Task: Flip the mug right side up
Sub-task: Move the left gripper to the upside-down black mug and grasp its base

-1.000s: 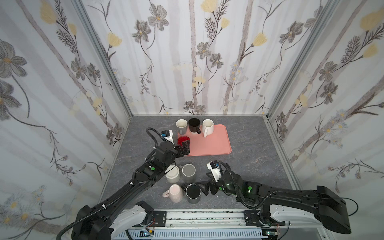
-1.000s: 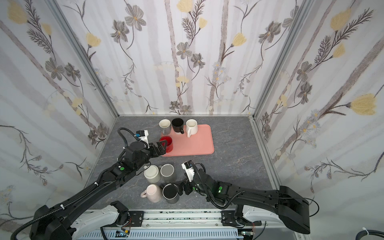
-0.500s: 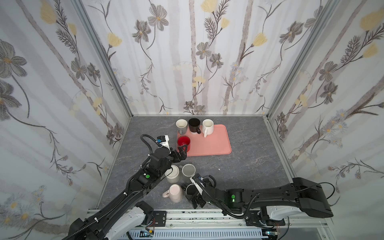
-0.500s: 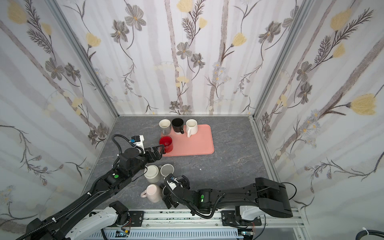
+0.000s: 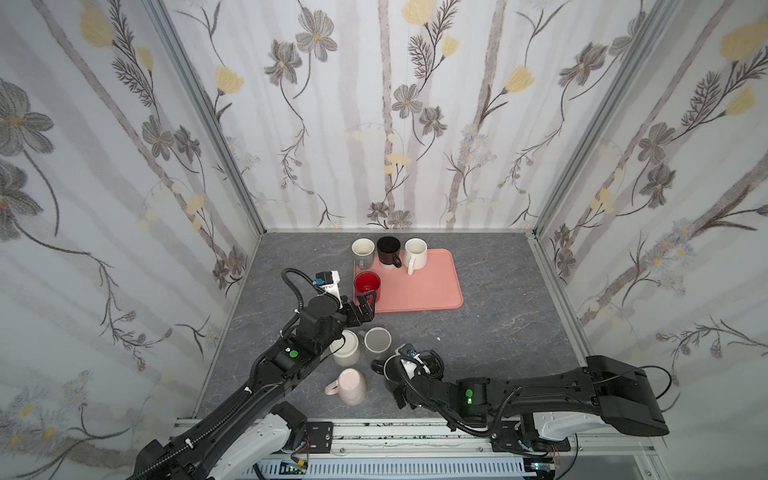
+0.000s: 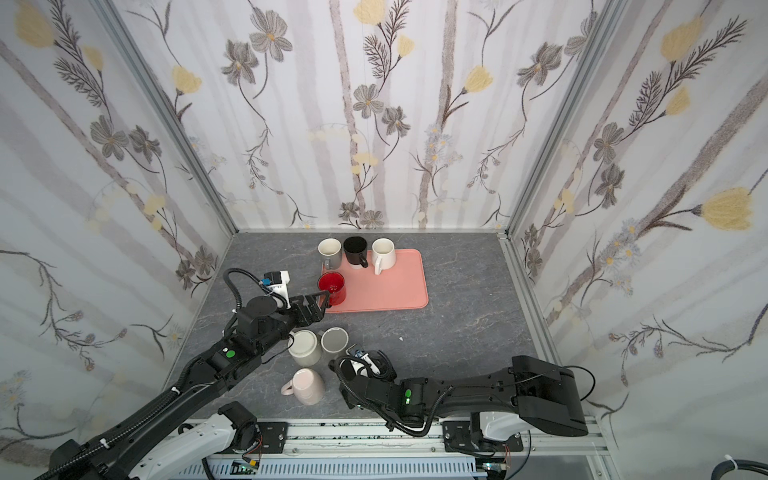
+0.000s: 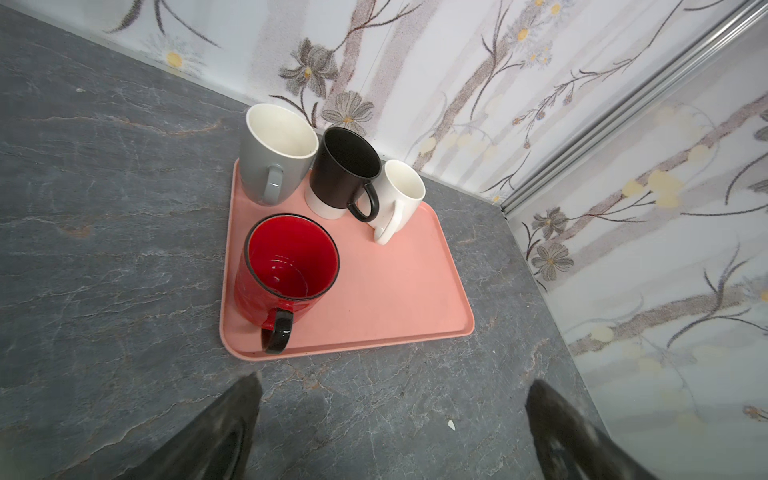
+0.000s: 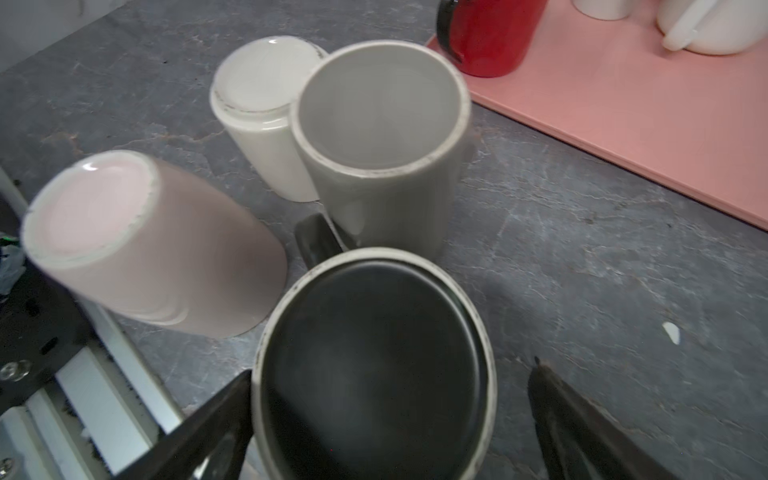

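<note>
A dark grey mug (image 8: 374, 357) stands upside down near the table's front edge, its pale-rimmed base facing up and its handle (image 8: 320, 237) toward the grey mug. My right gripper (image 8: 392, 370) is open and straddles it: one finger lies close against its side and the other stands clear. In both top views the right wrist hides most of this mug (image 5: 379, 367). My left gripper (image 7: 395, 378) is open and empty over bare table, just in front of the red mug (image 7: 286, 266) that stands upright on the pink tray (image 7: 399, 291).
Upside-down grey (image 8: 382, 124), cream (image 8: 262, 83) and pink (image 8: 145, 245) mugs crowd close round the dark mug. Grey (image 5: 363, 251), black (image 5: 389, 249) and white (image 5: 416, 251) mugs stand upright along the back of the tray (image 5: 428, 286). The metal front rail (image 8: 104, 395) lies close by.
My right arm has swung in toward the front, bringing its open gripper over the dark mug. The left gripper has drawn back from the red mug, which stays on the tray.
</note>
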Controlling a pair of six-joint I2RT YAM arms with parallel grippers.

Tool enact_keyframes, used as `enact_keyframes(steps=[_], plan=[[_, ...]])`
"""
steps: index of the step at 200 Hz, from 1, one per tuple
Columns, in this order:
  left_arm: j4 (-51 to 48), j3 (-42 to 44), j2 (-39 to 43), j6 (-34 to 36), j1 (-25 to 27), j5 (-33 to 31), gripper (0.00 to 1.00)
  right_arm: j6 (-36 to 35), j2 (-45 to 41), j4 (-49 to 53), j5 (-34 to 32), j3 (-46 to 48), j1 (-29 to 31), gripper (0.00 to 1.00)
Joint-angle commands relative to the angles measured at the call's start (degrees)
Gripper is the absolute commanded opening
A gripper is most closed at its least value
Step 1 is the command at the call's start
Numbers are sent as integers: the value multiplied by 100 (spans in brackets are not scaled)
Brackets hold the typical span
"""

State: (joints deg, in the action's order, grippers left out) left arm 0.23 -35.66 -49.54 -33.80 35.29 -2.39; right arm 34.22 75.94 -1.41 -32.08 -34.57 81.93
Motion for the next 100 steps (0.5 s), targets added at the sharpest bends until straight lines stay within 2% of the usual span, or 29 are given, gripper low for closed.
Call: enact_keyframes(steps=[1,48,75,100], plan=[[-22,-81,64,88,118,156,100,374,-317,113,-226,278,-254,100],[-296,-299,10,312,769,-28,100,463,-1070,55,119,834,-1036,100],[-559,-389,-131,382,1357,-352,100,423,-1539,65,500,1129,-1719,100],[-940,-394,-220,293,2031,-859,90,253,-2080,163,785,1281,-2199,100]])
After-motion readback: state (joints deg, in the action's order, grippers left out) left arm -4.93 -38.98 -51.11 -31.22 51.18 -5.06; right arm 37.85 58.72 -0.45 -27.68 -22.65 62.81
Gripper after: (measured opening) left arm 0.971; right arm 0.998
